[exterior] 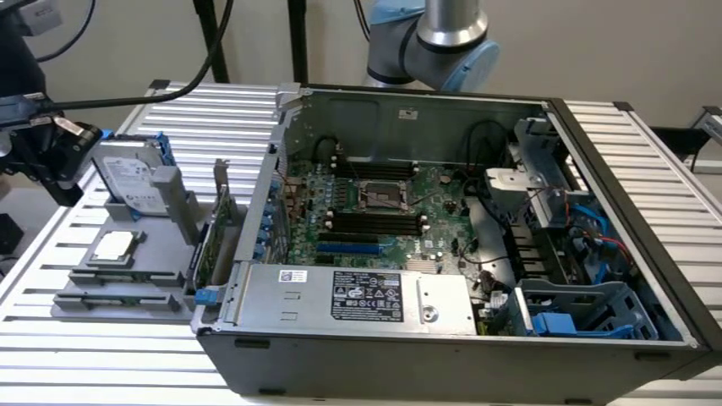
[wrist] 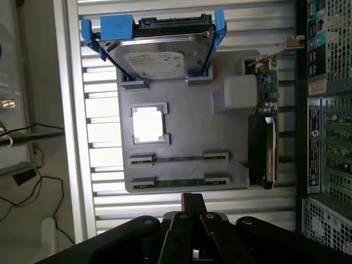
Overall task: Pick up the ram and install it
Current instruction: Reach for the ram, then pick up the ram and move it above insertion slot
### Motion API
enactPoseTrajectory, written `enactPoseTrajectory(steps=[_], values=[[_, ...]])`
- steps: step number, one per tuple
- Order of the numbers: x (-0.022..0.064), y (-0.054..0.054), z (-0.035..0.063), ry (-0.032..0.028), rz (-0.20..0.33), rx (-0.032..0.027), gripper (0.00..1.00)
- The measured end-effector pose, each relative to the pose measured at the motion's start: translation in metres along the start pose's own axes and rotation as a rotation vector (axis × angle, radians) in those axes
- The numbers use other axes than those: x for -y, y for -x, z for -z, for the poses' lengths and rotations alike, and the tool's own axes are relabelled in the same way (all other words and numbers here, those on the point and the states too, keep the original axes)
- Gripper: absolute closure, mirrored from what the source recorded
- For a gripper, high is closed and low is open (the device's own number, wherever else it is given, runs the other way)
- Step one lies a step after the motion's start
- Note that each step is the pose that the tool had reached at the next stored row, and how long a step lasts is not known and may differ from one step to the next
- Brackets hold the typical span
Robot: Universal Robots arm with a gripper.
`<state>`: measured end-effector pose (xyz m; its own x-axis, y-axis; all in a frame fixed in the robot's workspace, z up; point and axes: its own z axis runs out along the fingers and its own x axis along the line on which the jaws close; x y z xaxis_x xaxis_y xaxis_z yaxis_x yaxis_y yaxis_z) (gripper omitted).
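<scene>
The gripper [wrist: 193, 202] hangs dark over the slatted metal table [wrist: 121, 206], touching nothing and carrying nothing that can be seen. Its jaws are pressed together.

Just beyond it lies a grey parts tray [wrist: 187, 137]. The ram [wrist: 179, 180] rests there on edge. It is a thin green stick caught at each end by a small grey clip, along the tray edge closest to the gripper. A second stick [wrist: 179, 159] lies parallel just past it. Then come the square silver processor [wrist: 148, 123] and a hard drive [wrist: 159, 58] in a blue carrier. An upright green card [wrist: 265, 91] stands at the tray's side, next to the open computer case [exterior: 451, 355]. The motherboard's black slots [exterior: 373, 224] sit inside that case, well apart from the tray.

You appear to be at the reach. Set the jaws across the stick's thin faces and come down on its bare middle between the clips. Lift straight up, so the neighbouring stick is not dragged along.
</scene>
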<state>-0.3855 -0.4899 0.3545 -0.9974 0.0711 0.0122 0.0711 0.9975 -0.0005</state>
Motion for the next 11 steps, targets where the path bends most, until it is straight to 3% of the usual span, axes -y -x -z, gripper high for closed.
enactPoseTrajectory(steps=[11], values=[[0.0000, 0.0000, 0.0000, 0.0000, 0.000, 0.0000, 0.89]])
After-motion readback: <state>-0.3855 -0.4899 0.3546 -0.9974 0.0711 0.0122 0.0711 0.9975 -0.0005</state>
